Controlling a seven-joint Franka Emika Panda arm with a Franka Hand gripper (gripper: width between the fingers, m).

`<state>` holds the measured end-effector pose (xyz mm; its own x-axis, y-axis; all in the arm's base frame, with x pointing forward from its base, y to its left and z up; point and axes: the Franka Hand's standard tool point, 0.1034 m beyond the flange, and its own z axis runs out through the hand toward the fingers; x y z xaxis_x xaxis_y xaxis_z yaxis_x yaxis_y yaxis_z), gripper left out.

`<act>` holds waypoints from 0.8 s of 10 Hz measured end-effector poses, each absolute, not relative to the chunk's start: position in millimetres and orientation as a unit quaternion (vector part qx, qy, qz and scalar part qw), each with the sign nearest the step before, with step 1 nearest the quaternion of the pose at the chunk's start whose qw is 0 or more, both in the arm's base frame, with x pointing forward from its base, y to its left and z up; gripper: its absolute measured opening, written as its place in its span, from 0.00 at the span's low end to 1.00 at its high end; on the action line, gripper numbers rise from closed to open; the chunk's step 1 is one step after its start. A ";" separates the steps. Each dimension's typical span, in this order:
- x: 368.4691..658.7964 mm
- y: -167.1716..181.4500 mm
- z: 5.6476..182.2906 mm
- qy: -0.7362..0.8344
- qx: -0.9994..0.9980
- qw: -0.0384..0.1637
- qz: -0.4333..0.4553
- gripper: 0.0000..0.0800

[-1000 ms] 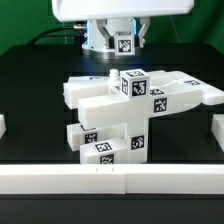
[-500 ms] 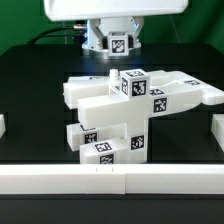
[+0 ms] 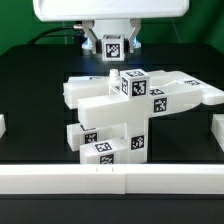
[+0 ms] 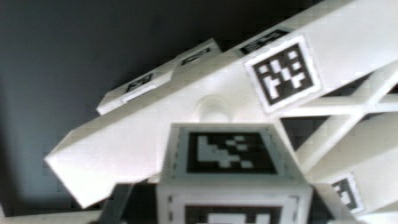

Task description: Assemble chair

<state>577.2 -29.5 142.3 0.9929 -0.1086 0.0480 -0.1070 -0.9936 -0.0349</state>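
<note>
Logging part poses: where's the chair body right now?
The chair stands mid-table in the exterior view, assembled into one cluster, just behind the white front rail.

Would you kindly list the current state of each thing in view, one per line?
Chair: partly assembled white blocks and bars joined in one body, standing on the table.
Gripper: above and behind the chair, holding a small white block with a marker; its jaws are closed on it.
Table: black, bordered by a white rail.
</note>
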 end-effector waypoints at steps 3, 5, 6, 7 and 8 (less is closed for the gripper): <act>579.7 -29.5 136.8 0.053 -0.998 0.011 -0.032 0.36; 580.7 -33.8 132.2 0.054 -0.998 0.007 -0.029 0.36; 579.9 -34.4 130.2 0.055 -0.998 0.007 -0.027 0.36; 579.0 -33.9 127.4 0.055 -0.998 0.006 -0.026 0.36; 578.3 -34.0 124.7 0.055 -0.998 0.004 -0.025 0.36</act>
<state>578.3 -34.0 124.7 0.9928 -0.1096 0.0488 -0.1091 -0.9940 -0.0115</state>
